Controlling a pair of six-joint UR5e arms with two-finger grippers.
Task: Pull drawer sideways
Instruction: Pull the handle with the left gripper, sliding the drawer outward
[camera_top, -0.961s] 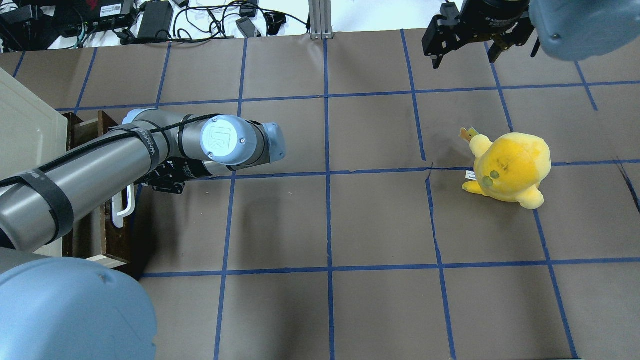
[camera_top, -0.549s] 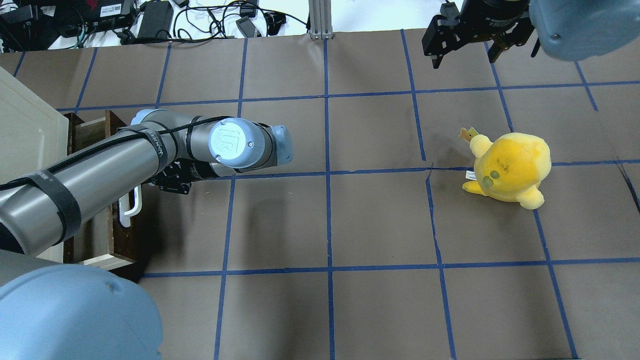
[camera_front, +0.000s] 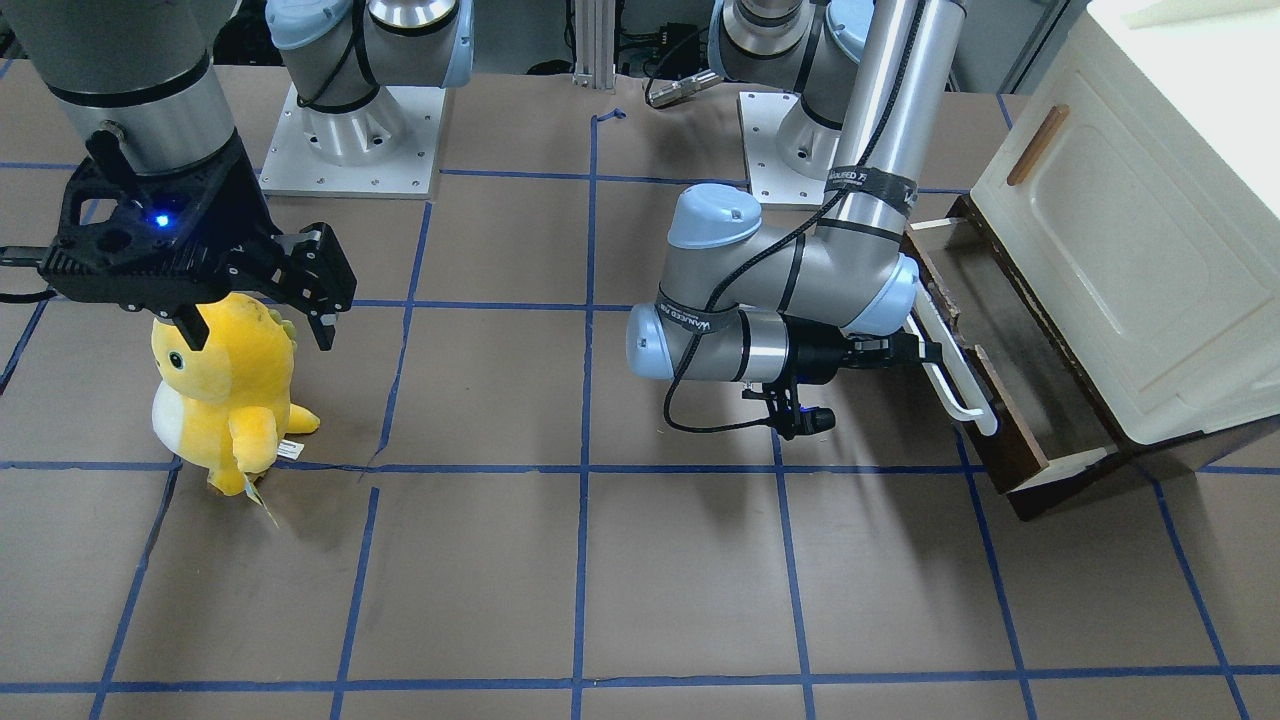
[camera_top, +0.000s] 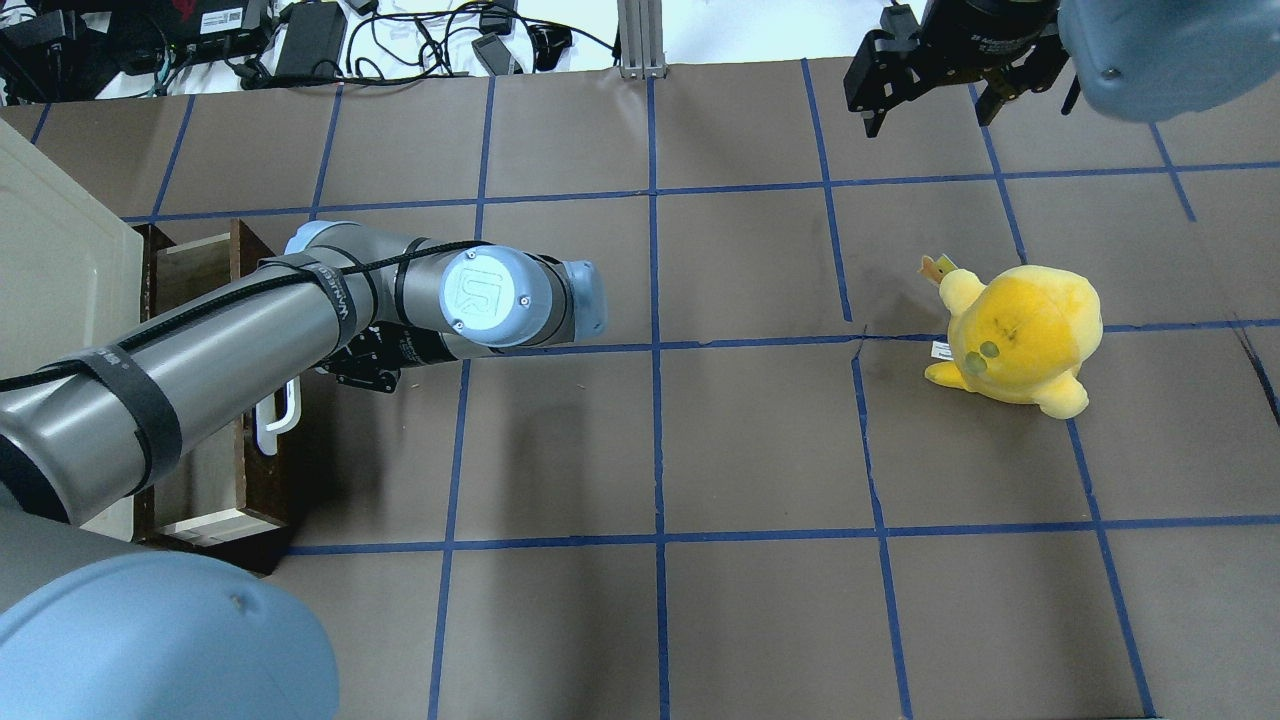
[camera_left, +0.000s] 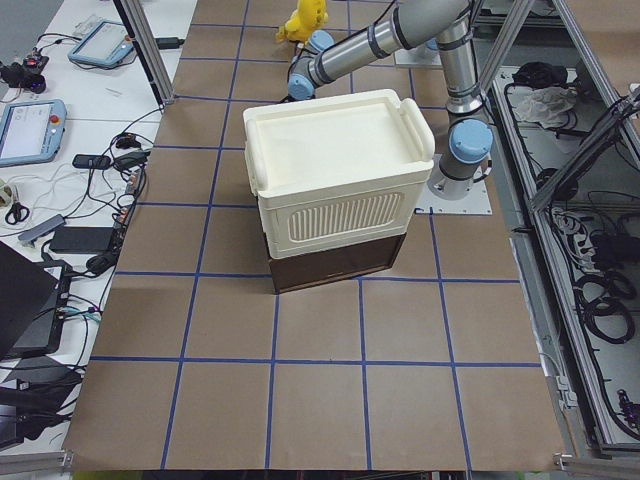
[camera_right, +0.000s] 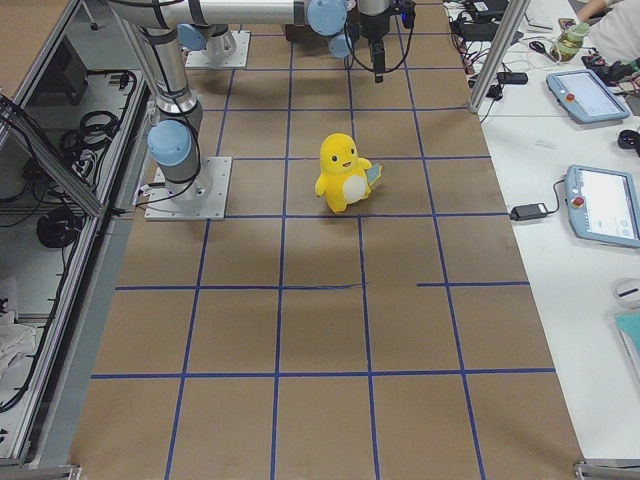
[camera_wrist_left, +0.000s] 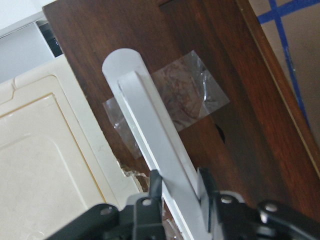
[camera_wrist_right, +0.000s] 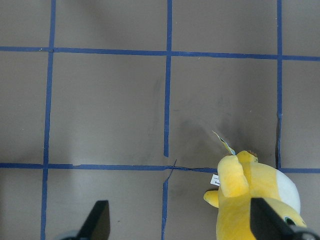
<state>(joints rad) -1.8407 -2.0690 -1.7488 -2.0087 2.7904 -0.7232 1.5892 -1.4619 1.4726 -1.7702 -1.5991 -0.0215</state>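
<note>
The dark brown wooden drawer (camera_front: 1003, 436) stands partly pulled out from under the cream-white cabinet (camera_front: 1130, 230). Its long white bar handle (camera_front: 958, 380) runs along its front. My left gripper (camera_front: 925, 350) is shut on this handle. In the left wrist view the two fingers (camera_wrist_left: 155, 186) clamp the white bar (camera_wrist_left: 150, 125) from both sides. From overhead the drawer (camera_top: 275, 500) and handle (camera_top: 275, 428) show beside my left forearm, which hides the fingertips. My right gripper (camera_top: 930, 115) hangs open and empty at the far right, above the table.
A yellow plush toy (camera_front: 225, 390) stands on the brown paper table under my right gripper; it also shows in the right wrist view (camera_wrist_right: 255, 200). The cabinet door has a small wooden handle (camera_front: 1037, 145). Blue tape lines grid the table. Cables and devices lie beyond the far edge (camera_top: 320, 40).
My left arm has moved away from the cabinet with the handle in its grip, and the drawer has slid further out. My right arm and the plush toy have not moved.
</note>
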